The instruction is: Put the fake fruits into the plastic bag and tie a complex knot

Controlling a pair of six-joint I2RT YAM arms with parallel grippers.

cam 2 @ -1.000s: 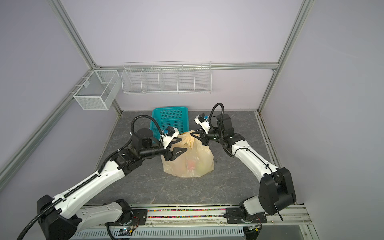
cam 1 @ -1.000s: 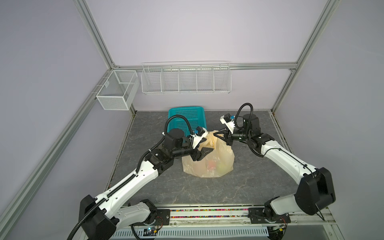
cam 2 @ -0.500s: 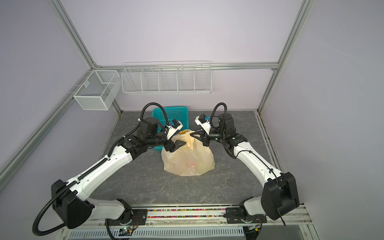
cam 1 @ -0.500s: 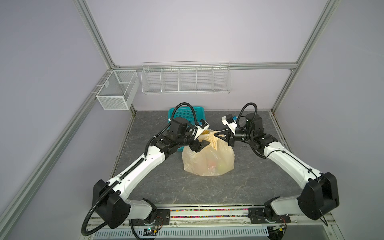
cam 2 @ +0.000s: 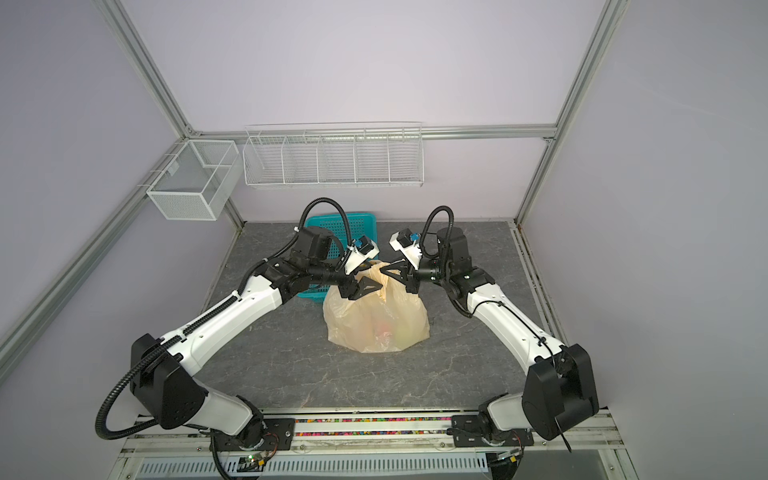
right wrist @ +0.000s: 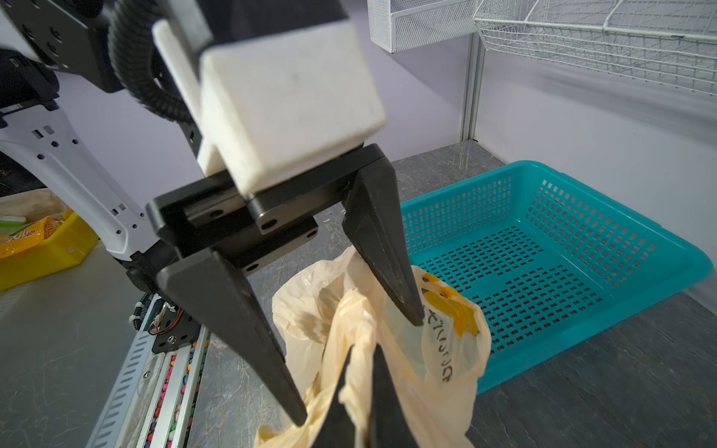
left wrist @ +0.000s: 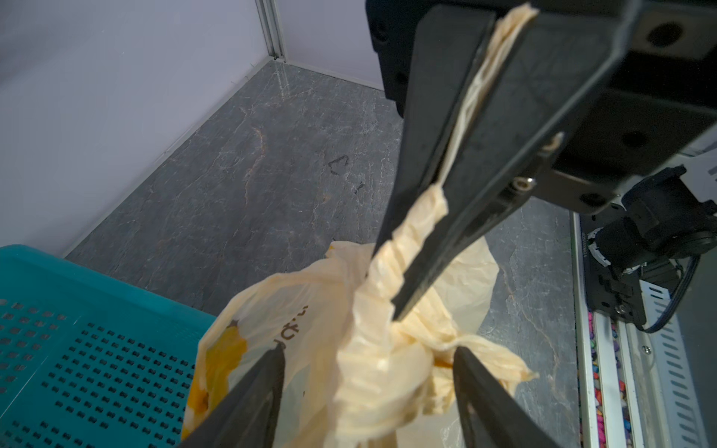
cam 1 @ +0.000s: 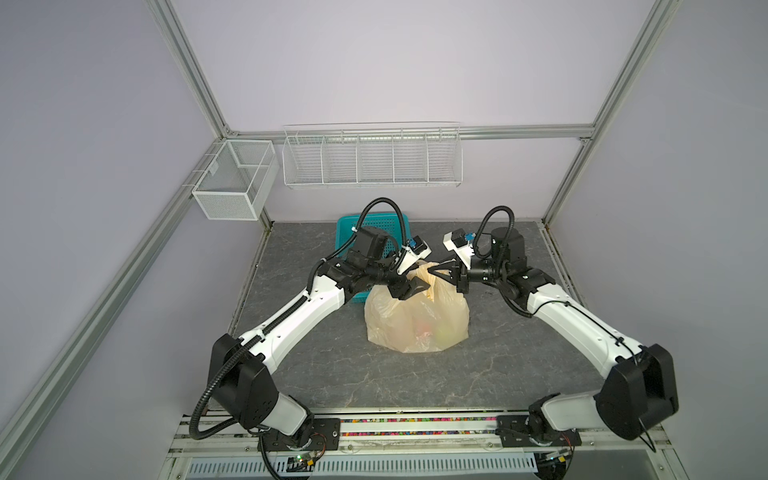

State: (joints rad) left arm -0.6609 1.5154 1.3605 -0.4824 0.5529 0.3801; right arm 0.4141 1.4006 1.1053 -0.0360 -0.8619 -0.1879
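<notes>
The pale-yellow plastic bag (cam 1: 415,320) (cam 2: 376,320) stands in the middle of the floor, and the fake fruits (cam 1: 436,332) (cam 2: 392,332) show dimly through it. My right gripper (right wrist: 364,351) (cam 1: 430,272) is shut on one twisted handle and holds it up. My left gripper (left wrist: 368,351) (cam 1: 424,286) is open at the bag's top, its fingers (left wrist: 267,372) on either side of that handle. The knot (left wrist: 423,341) is a bunched twist just below the right gripper's tips, with an end sticking out sideways. The two grippers face each other closely.
A teal perforated basket (cam 1: 345,220) (right wrist: 582,221) sits right behind the bag, under my left wrist. White wire baskets (cam 1: 372,158) hang on the back wall. The arms' rail (cam 1: 415,428) runs along the front edge.
My left arm has swung from the bag's front left up to its top, and its open fingers now straddle the handle. The right gripper has stayed shut on the handle.
</notes>
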